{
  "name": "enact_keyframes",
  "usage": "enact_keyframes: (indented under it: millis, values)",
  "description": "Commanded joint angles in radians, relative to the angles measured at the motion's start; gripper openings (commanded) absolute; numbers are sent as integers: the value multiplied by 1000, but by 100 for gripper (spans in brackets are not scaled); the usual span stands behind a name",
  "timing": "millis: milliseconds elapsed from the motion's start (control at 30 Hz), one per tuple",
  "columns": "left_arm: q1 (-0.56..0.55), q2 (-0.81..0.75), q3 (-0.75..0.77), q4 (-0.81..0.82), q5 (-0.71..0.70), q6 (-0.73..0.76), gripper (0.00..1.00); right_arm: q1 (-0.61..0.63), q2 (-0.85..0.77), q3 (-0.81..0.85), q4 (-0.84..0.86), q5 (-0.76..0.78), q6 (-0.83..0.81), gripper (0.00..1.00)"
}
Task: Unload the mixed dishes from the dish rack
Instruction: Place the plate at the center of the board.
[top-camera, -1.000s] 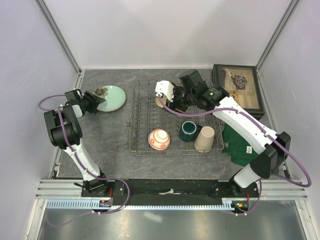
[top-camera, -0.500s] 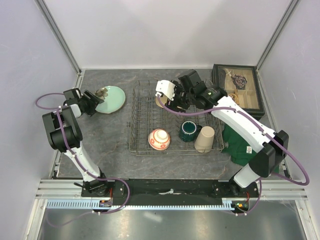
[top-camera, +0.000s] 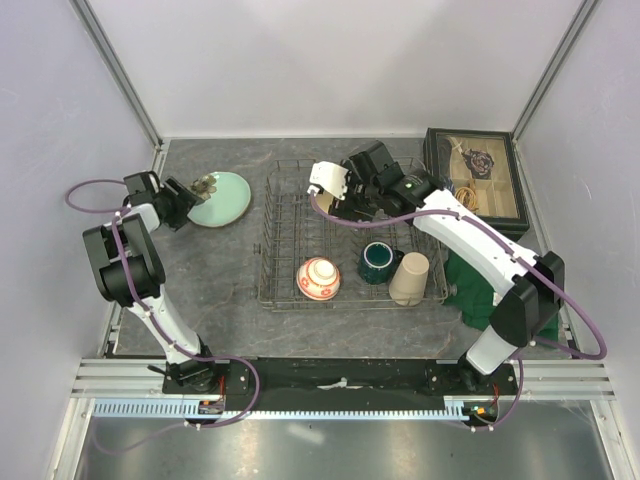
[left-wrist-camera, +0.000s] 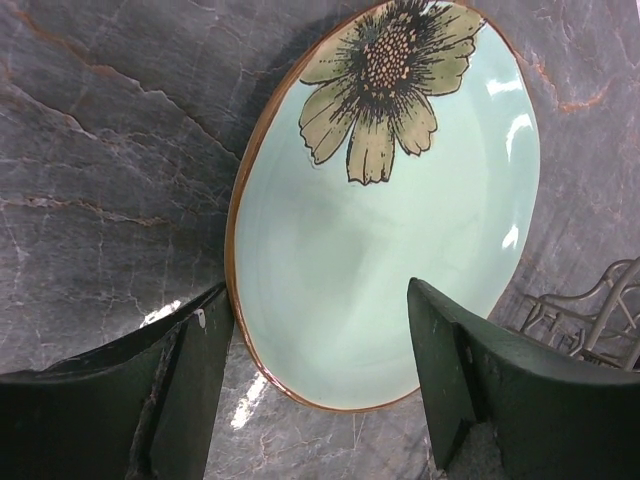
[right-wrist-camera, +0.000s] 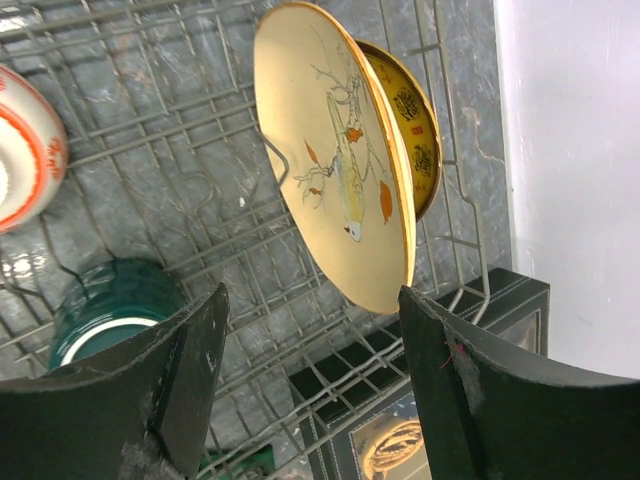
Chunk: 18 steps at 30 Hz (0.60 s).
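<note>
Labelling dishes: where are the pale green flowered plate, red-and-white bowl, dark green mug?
pale green flowered plate (left-wrist-camera: 390, 250), left wrist view, centre
red-and-white bowl (top-camera: 318, 279), top view, middle
dark green mug (top-camera: 377, 262), top view, middle

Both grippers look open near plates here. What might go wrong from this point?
1. The right gripper is open before the cream bird-and-branch plate, standing on edge in the dish rack; an off-centre close might tip it.
2. The dark green mug sits nearby, so a slipped plate could strike it.
3. The left gripper, open, flanks the pale green plate lying on the table; retreating low might drag it.
</note>
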Motion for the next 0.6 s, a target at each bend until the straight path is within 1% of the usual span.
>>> enact_keyframes:
  millis: [0,267,567]
  values:
    - [2,-45,57,16,-8,43,76,-3,22,31,38,60,-18,77]
    - [2,-18,103,1,-21,40,76,-3,48,51,69,132,-25,77]
    - [2,-94,75,-2,-40,78,77,-2,88,109,89,201,-86,77]
